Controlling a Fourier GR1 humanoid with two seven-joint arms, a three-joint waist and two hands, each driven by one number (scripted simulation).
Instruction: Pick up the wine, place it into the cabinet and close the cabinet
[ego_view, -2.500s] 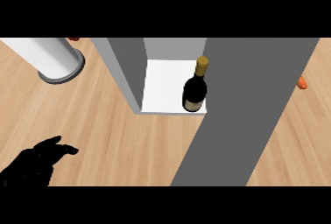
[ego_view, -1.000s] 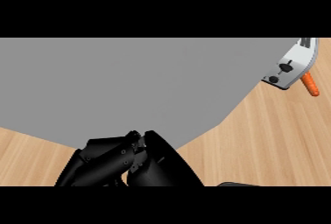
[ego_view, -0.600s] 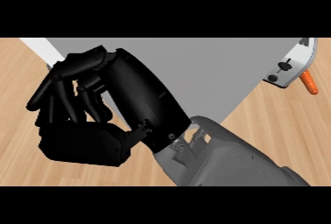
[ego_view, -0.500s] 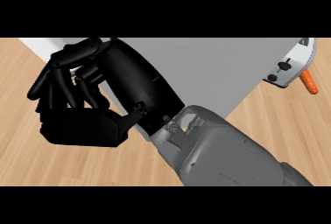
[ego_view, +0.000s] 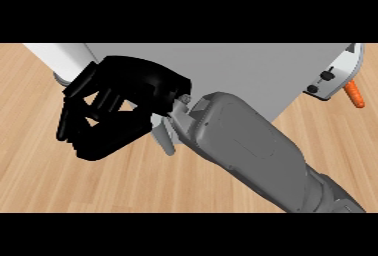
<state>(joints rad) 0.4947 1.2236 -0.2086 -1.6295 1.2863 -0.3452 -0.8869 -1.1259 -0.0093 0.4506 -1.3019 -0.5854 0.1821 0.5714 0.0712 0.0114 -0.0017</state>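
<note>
From my head view, I am seeing my right hand (ego_view: 118, 112) reaching in from the near right on its grey forearm (ego_view: 251, 150), fingers curled together and holding nothing that shows, in front of the left edge of the grey cabinet (ego_view: 244, 70). The cabinet's flat grey face is filling the far middle of the wooden counter (ego_view: 88, 185). The wine is not showing anywhere. A white cylinder (ego_view: 63, 60) is standing at the far left, and an orange carrot (ego_view: 355, 94) is lying at the far right beside a white appliance (ego_view: 336, 75).

Single head view, steep downward onto wooden desk (ego_view: 88, 185); very near, forearm (ego_view: 251, 150) fills frame, perhaps hiding much.
</note>
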